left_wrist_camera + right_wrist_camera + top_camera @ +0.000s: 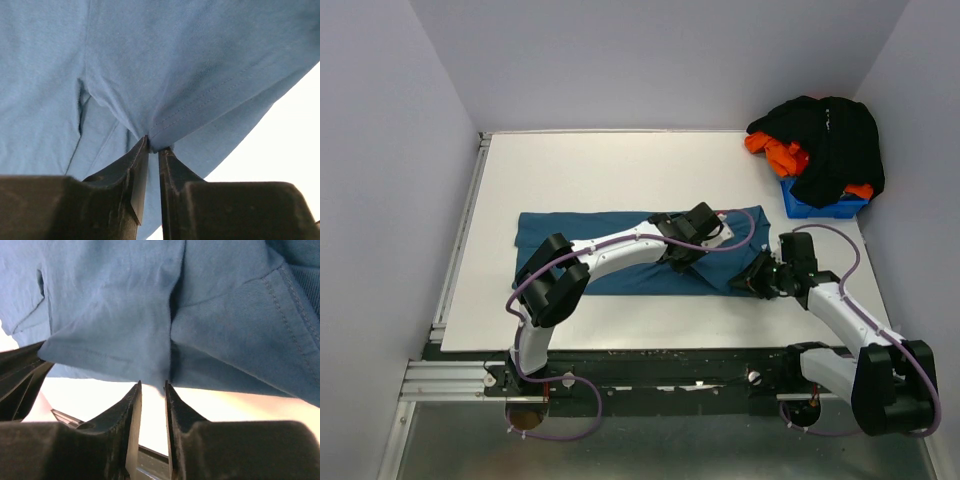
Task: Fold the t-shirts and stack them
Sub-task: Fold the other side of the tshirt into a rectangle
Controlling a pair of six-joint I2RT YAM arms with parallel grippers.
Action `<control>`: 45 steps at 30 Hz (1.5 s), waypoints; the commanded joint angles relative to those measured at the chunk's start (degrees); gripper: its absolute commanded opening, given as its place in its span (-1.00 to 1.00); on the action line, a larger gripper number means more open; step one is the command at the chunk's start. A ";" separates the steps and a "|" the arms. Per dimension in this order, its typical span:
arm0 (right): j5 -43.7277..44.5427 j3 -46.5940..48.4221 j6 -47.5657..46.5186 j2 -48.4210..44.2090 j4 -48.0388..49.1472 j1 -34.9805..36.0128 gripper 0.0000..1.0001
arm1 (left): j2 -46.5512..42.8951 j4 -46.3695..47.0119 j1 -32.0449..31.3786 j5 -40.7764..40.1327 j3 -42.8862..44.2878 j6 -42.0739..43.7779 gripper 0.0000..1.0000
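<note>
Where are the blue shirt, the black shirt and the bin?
blue shirt (620, 222), top view, on its flat far part.
black shirt (835, 145), top view, on its heaped middle.
bin (817, 210), top view, on its near blue wall.

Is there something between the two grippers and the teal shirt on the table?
Nothing visible. The left gripper and the right gripper are both right at the teal shirt, with only its cloth in front of them.

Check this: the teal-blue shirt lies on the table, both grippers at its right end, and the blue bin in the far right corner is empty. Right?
Not empty: the top view shows the blue bin piled with black clothing and orange clothing. The rest holds.
</note>
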 commanded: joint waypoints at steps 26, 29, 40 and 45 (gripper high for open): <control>2.64 5.31 -3.90 8.44 0.27 1.34 -0.99 | -2.56 13.52 6.90 5.21 -4.47 -24.39 -0.46; 2.03 4.43 -3.72 11.95 -0.34 1.60 -0.99 | -0.19 14.76 7.96 8.64 -4.21 -24.66 -0.46; 13.09 10.75 -5.39 7.75 -13.69 1.78 -0.99 | 4.21 11.77 11.82 4.51 -2.27 -21.94 -0.44; 6.80 14.18 -10.04 6.95 -12.31 1.78 -0.99 | -0.96 15.09 11.82 10.29 -4.11 -20.53 -0.37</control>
